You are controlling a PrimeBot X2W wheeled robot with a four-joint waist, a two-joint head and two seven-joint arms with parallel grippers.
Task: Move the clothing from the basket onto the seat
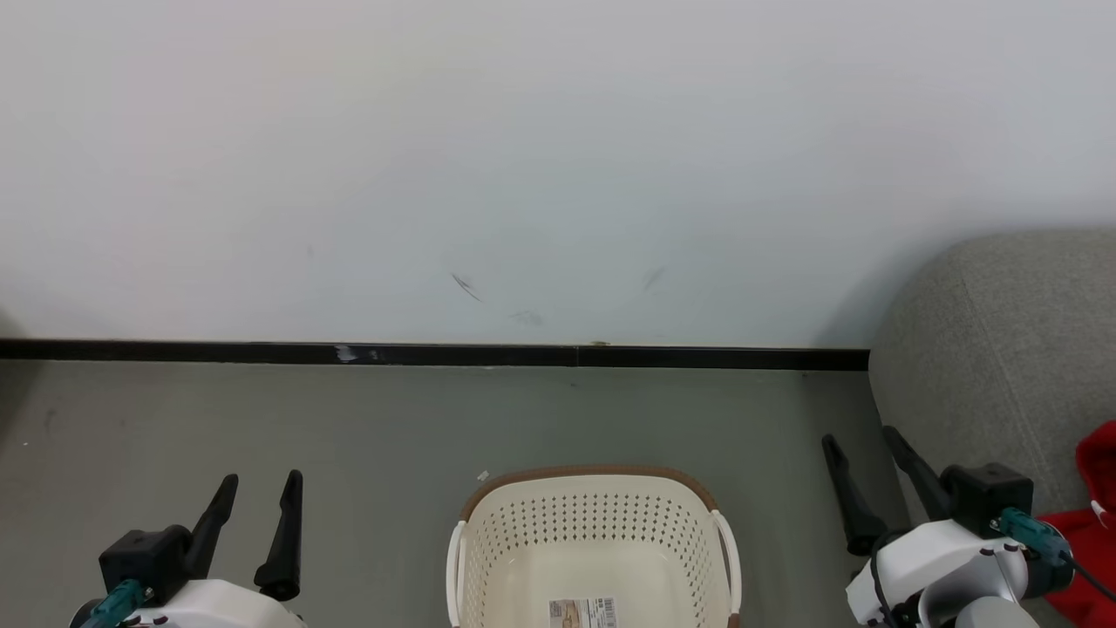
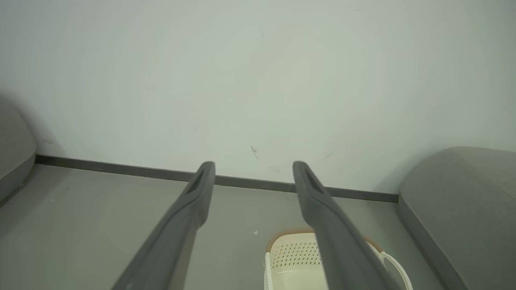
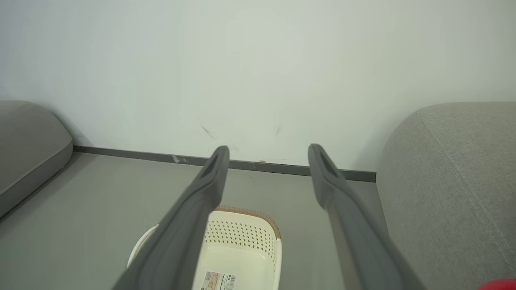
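Both left gripper [image 1: 261, 478] and right gripper [image 1: 859, 436] are spread, empty, beside basket [image 1: 593, 473]; clothing [image 1: 1094, 523] is laid on seat [image 1: 985, 349] right of it; judged done.

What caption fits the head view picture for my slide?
Empty-looking basket, red clothing on the grey seat, left gripper and right gripper open.

A scuffed white wall [image 1: 523, 174] meets grey floor [image 1: 349, 419] at a black skirting strip [image 1: 436, 353].

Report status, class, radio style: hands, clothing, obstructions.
Left hand open, empty. Right hand open, empty. Red clothing on seat; no clothing in basket's visible part. No obstruction seen.
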